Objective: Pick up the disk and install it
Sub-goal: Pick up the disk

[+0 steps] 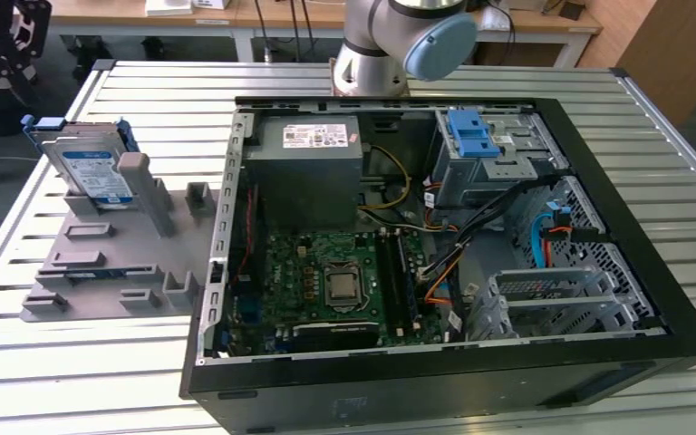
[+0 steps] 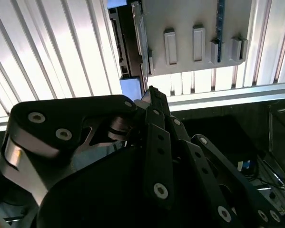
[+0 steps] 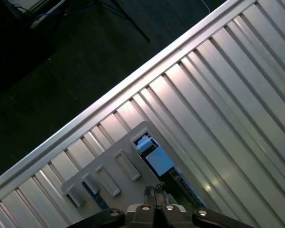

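Ribbed aluminium table (image 1: 82,381) carries everything, dark floor beyond its edge in the first wrist view.

Disk (image 1: 91,168): stands on edge in a slot of the grey fixture plate (image 1: 106,263), at the plate's far corner toward the exterior view's left; blue carrier frames it, label side faces the camera; a grey post of the plate stands just beside it, which I take as the prop that holds it upright. Judgement: on-edge storage leaves the top edge and both flat faces free for a grasp from above. Another slot of the plate holds a thin dark memory stick; the rest look unoccupied.

Gripper (image 3: 154,192): in the first wrist view the fingertips (image 3: 148,191) sit together, nothing between them; the second wrist view shows the linkages converging to one point, consistent with that. It hangs above the plate, apart from the disk (image 3: 154,159), no contact; disk not yet picked up.

Open computer case (image 1: 445,372) lies on its side just beside the plate, toward the exterior view's right; interior faces up, so the bays can be reached from above. Inside: metal drive cage with blue latch (image 1: 481,145) in the far corner, grey power supply (image 1: 305,163) beside it, motherboard (image 1: 336,281) nearer the camera. Arm base (image 1: 384,36) stands behind the case.

Install step: not started, judged from the disk's seat in the plate.
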